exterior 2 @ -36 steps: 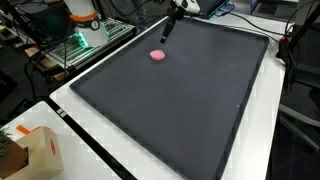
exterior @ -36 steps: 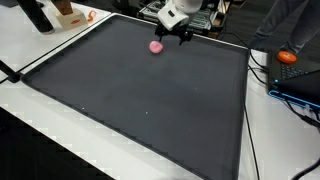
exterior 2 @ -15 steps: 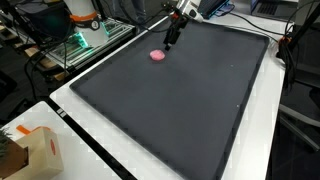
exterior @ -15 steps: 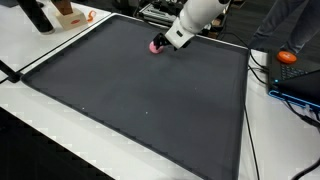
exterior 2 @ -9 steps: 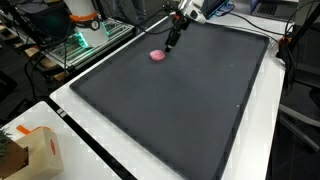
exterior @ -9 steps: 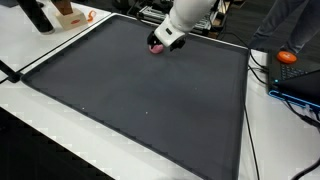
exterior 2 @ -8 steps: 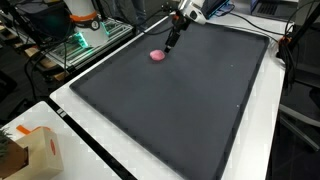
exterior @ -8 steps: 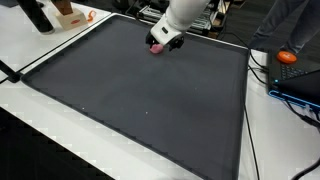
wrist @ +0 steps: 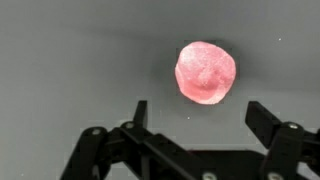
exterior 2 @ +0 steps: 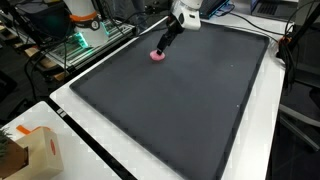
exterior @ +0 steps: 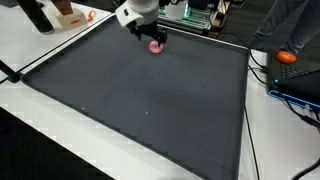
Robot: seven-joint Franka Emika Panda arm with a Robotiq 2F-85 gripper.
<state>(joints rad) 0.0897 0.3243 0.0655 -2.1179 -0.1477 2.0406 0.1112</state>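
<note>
A small pink ball (wrist: 206,71) lies on the dark mat (exterior: 140,100); it also shows in both exterior views (exterior: 156,46) (exterior 2: 157,56). My gripper (wrist: 196,112) is open and empty, hovering just above the mat with the ball slightly ahead of the fingertips, not between them. In the exterior views the gripper (exterior: 152,36) (exterior 2: 161,46) sits right over the ball, close to it.
The mat (exterior 2: 190,100) lies on a white table (exterior 2: 70,130). A cardboard box (exterior 2: 28,150) stands at one corner. An orange object (exterior: 288,57) and cables lie beside the mat. Equipment racks (exterior 2: 80,40) stand behind.
The arm has moved a short way along the back of the mat and the gripper is now close over the pink ball. The ball has not moved.
</note>
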